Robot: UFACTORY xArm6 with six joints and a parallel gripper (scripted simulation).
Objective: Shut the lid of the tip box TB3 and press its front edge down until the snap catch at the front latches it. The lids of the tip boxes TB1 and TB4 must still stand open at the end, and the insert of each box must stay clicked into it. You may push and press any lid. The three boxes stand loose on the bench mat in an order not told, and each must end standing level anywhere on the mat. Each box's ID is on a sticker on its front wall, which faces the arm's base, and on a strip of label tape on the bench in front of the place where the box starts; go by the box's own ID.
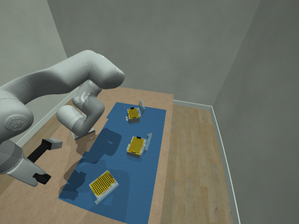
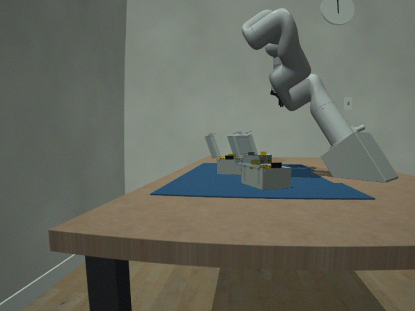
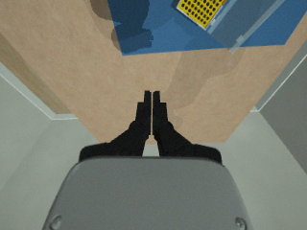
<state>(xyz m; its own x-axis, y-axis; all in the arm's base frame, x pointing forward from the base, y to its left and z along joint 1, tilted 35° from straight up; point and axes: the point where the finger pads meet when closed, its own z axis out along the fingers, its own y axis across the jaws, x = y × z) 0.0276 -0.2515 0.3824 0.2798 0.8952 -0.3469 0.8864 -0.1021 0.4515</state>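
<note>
- end effector (image 3: 152,96): fingers pressed together, nothing between them; poised high over bare bench (image 1: 29,205), off the corner of the blue mat (image 1: 149,168).
- three tip boxes in a row along the mat: nearest box (image 1: 102,183), middle box (image 1: 136,145), far box (image 1: 133,113); stickers too small to read, so cannot tell which is tb3.
- from the wrist view, nearest box ahead and to the right of the fingertips; other two well beyond.
- nearest box turned askew, yellow insert showing, lid (image 1: 107,193) upright; other two lids also upright.
</note>
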